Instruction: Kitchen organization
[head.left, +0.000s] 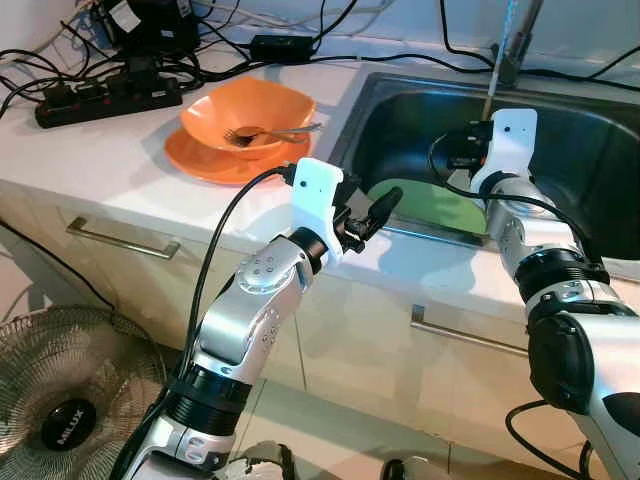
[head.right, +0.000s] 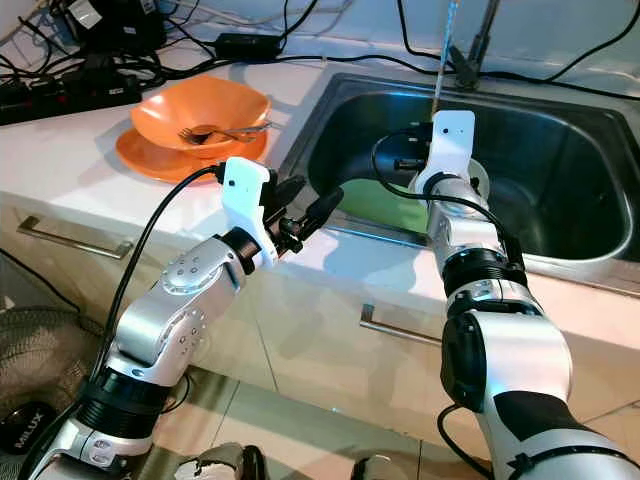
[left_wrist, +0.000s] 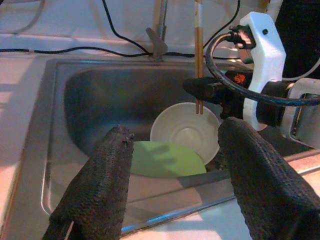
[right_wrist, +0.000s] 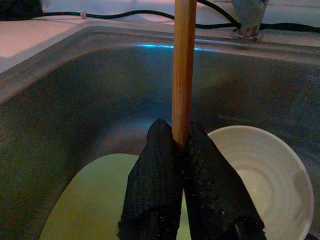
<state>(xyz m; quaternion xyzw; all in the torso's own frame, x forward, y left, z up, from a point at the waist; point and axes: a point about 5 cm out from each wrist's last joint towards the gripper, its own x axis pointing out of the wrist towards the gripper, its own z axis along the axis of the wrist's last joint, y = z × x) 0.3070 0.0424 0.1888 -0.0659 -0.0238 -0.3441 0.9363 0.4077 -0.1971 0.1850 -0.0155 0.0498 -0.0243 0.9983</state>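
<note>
The right gripper (right_wrist: 182, 150) holds the chopsticks (left_wrist: 199, 55) upright in pinched fingers above the white bowl (left_wrist: 186, 132) in the sink (head.left: 590, 130). The left gripper (left_wrist: 172, 172), fingers wide, waits above the counter near the sink's front rim. Next probably: carrying the chopsticks clear of the sink.

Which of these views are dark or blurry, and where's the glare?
Head views: bright and fairly sharp, the pale counter near washed out. Left wrist view: dim sink, and the open left tool's fingers close and soft. Right wrist view: darkest, a blue glint on the sink rim, with the right tool gripping the chopsticks, slightly blurred.
</note>
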